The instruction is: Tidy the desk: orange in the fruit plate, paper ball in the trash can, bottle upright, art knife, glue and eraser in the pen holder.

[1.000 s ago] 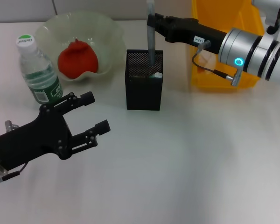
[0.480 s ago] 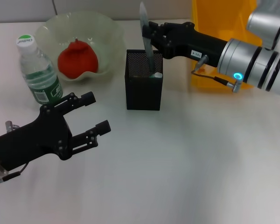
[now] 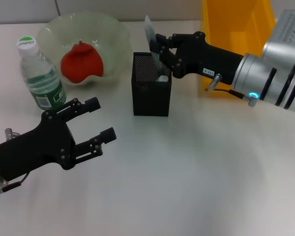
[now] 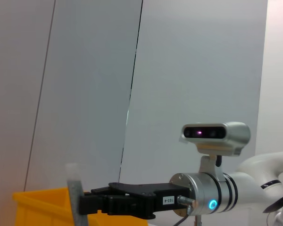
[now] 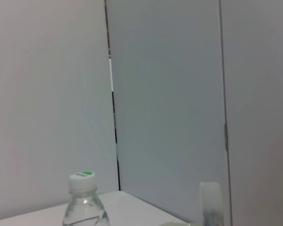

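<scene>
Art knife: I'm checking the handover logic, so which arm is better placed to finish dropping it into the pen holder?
Right. The right tool already grips the art knife, tilted with its lower end inside the pen holder. The left tool hovers open over the desk nearer the robot, beside the bottle.

Black end effectors (image 3: pixel 160 46), silver wrists
</scene>
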{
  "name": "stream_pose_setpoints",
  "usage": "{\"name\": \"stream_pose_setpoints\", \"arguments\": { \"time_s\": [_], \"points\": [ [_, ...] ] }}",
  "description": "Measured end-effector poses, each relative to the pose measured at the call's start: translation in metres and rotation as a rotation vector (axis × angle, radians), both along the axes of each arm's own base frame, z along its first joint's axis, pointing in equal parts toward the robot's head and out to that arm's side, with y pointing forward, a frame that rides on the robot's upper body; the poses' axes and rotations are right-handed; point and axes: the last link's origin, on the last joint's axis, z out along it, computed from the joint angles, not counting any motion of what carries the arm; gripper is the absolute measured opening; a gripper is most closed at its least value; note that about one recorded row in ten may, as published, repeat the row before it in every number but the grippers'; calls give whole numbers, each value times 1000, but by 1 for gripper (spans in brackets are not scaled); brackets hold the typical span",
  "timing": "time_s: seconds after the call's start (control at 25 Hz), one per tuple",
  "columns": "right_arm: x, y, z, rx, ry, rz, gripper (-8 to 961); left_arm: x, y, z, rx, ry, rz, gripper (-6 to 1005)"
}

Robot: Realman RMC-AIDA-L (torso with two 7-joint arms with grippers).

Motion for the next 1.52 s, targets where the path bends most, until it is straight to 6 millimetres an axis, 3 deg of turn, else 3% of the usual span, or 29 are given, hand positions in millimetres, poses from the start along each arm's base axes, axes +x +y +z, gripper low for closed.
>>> {"name": "stream_pose_setpoints", "arguments": {
  "time_s": [0.92, 1.24, 1.52],
  "points": [
    [-1, 2, 0, 8, 5, -12, 139, 0, 1, 1, 6, 4, -12, 776],
    [-2, 4, 0, 9, 3, -9, 582, 0, 1, 1, 8, 4, -12, 776],
    [-2, 0, 4, 1, 47, -13, 679, 0, 2, 0, 6, 10, -4, 776]
  ]
}}
